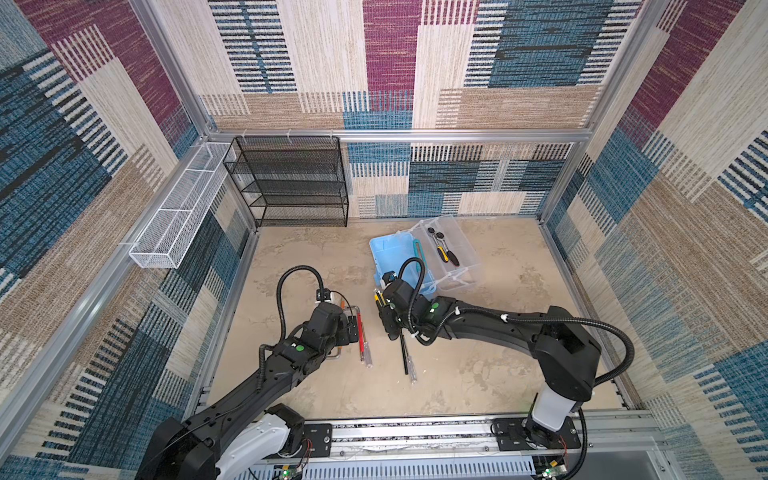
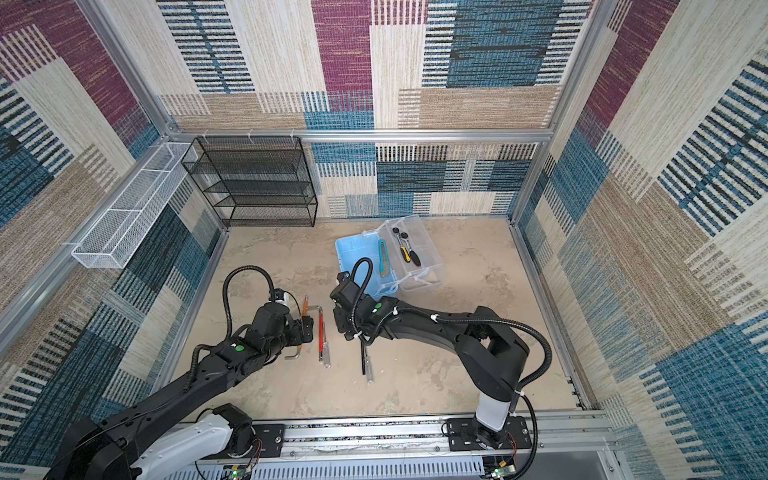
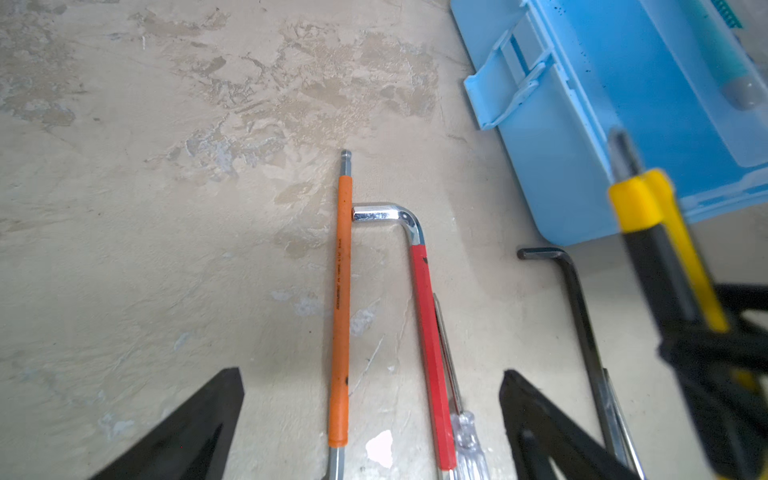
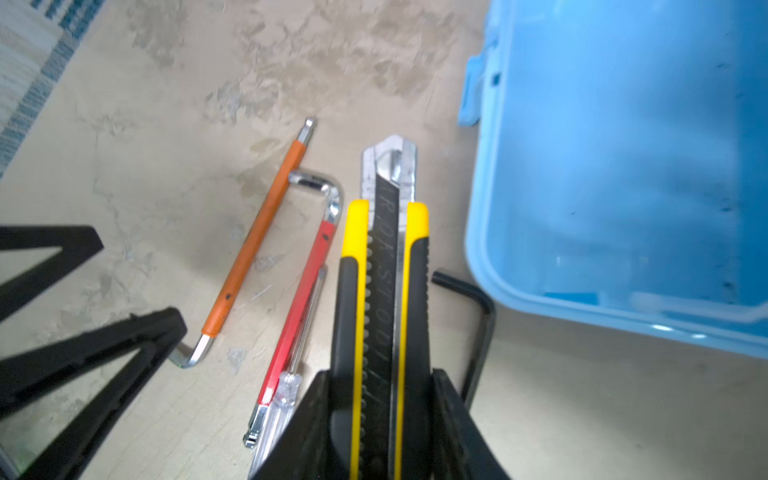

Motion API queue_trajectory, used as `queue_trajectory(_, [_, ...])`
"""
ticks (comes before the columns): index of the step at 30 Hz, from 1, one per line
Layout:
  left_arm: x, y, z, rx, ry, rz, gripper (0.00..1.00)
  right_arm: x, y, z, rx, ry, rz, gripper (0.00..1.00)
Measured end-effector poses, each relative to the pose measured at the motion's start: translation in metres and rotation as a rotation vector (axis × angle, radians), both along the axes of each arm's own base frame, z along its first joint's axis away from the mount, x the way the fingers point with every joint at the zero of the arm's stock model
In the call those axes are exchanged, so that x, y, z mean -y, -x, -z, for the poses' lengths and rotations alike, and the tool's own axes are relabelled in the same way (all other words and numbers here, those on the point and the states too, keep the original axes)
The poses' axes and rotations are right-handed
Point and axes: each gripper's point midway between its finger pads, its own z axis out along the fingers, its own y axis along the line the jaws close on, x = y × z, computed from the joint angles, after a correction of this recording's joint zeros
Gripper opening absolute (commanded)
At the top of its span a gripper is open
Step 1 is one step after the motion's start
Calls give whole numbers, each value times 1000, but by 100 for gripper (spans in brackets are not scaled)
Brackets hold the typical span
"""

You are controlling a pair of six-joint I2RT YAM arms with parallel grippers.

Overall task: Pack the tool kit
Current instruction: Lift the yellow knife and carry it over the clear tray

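The light-blue case [image 1: 388, 249] [image 4: 623, 166] lies open at the back centre, its transparent lid [image 1: 467, 249] folded out to the right with two ratchets [image 1: 444, 249] in it. A teal utility knife [image 2: 383, 257] rests in the case. My right gripper [image 4: 382, 376] [image 1: 384, 313] is shut on a yellow-and-black utility knife [image 4: 382, 270], lifted just in front of the case. My left gripper [image 3: 371, 376] [image 2: 307, 329] hangs open low over an orange hex key [image 3: 343, 291] and a red hex key [image 3: 428, 332], touching neither.
A clear-handled screwdriver [image 3: 467, 432] lies against the red key. A black hex key [image 4: 482, 316] and another clear screwdriver [image 1: 411, 370] lie under my right gripper. A black mesh rack [image 1: 291, 183] and a white mesh basket [image 1: 178, 216] line the back left walls.
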Motion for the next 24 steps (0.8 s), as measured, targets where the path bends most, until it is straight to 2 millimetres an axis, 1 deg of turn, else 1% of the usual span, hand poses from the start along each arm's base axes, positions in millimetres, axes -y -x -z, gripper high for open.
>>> queue_trajectory(3, [1, -1, -1, 5, 6, 2, 99, 17, -19, -17, 41, -8, 38, 26])
queue_trajectory(6, [5, -1, 0, 0, 18, 14, 99, 38, -38, -25, 69, 14, 78, 26])
queue_trajectory(13, [6, -2, 1, -8, 17, 18, 99, 77, -83, -43, 126, 42, 155, 26])
queue_trajectory(18, [10, -3, 0, -12, 27, 28, 99, 91, -117, -46, 161, 82, 188, 26])
queue_trajectory(24, [11, -3, 1, -17, 30, 34, 99, 99, -145, -39, 173, 121, 202, 25])
